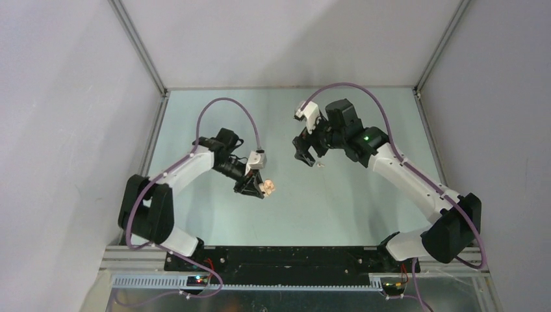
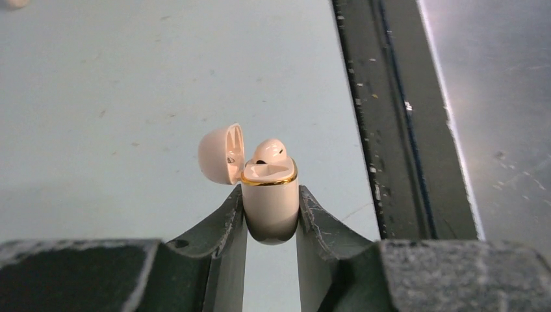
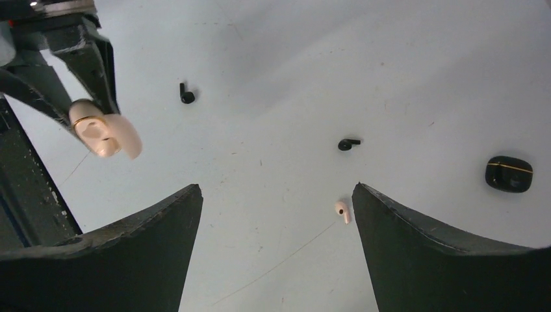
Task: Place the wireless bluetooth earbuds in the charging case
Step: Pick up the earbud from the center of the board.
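Right end effector hangs seemingly above cream earbud.

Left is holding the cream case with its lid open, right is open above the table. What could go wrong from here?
1. The loose cream bud sits off centre below the open right gripper, close to one jaw. Closing there may flick it away rather than grip it.
2. The seated bud looks proud of the case in the left gripper. A tilt might drop it.
3. A black bud lies near the cream one and could be taken instead.
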`<state>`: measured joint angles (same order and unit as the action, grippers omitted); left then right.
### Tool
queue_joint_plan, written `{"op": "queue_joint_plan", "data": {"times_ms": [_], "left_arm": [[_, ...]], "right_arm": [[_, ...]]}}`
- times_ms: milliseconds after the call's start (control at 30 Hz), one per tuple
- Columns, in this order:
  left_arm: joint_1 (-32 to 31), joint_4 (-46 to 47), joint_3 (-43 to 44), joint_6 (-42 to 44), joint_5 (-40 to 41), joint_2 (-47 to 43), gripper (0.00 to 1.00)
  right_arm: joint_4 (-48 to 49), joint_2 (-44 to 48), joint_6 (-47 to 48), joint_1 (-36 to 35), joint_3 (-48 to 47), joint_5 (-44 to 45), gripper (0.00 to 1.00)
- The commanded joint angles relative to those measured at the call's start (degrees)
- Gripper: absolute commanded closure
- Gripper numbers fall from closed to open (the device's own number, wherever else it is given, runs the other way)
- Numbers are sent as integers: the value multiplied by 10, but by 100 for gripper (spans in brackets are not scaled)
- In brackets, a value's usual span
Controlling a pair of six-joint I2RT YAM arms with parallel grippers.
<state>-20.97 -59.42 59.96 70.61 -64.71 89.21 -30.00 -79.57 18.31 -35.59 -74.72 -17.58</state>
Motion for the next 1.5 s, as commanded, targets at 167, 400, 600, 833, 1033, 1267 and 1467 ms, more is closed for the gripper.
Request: {"op": "queue_joint_plan", "data": {"times_ms": [167,400,600,833,1033,1267,1467], "left_arm": [[-18,394,-79,-365,90,-84,100],[-24,454,-102,-423,91,-109,100],[-24,451,-120,-393,122,-148,100],[-23,379,-109,-330,123,-189,100],[-22,393,-135,-337,114,-227,100],[-22,404,-145,-344,121,-243,100],[-22,403,-147,-343,122,-244,100]], "right_arm": [[-19,-20,-10,0,-26,-58,10],[2,-67,16,7,-27,37,10],[-114,-180,114,41,-117,94,13],[-243,-337,179,46,-234,192,17],[-330,-420,195,20,-317,235,19],[-376,-470,201,-23,-339,287,21],[-401,-501,211,-32,-357,290,28]]}}
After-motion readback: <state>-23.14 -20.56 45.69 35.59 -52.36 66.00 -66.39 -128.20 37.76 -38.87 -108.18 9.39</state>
